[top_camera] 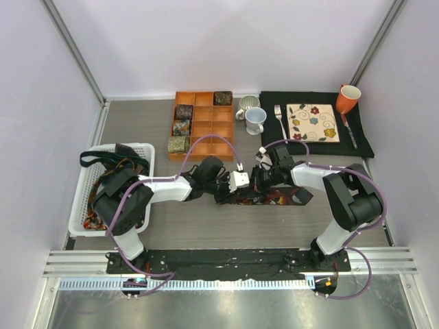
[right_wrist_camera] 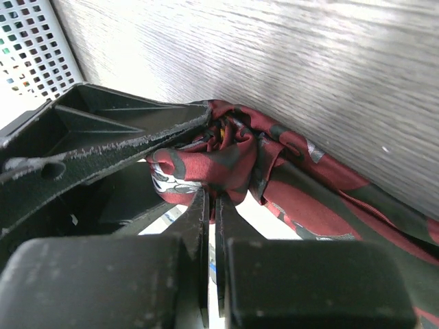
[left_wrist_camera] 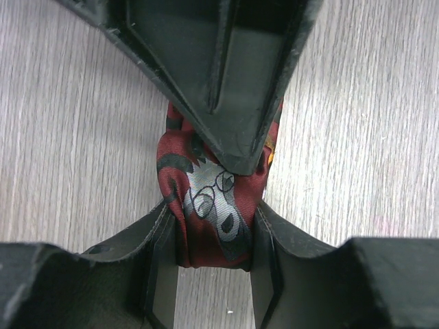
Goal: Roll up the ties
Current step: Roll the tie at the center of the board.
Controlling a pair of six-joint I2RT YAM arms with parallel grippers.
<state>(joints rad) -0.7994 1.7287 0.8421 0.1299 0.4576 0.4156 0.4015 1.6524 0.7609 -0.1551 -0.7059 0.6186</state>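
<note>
Between left fingers (left_wrist_camera: 291, 240), maroon tie (left_wrist_camera: 212, 205)

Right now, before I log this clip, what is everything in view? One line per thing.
maroon patterned fabric necktie: one, dark red with grey print, table centre, one end rolled up
rolled ties: four, dark prints, in tray compartments
orange compartment tray: one, far centre
white plastic basket: one, left side
loose ties: several, dark, in and over the basket
pale ceramic mugs: two, between tray and placemat
black cloth placemat: one, far right
square floral plate: one, cream, on placemat
metal fork: one, left of plate
knife: one, right of plate
orange mug: one, placemat's far corner
left gripper: partly open around the necktie's roll
right gripper: shut, tips against the roll
</note>
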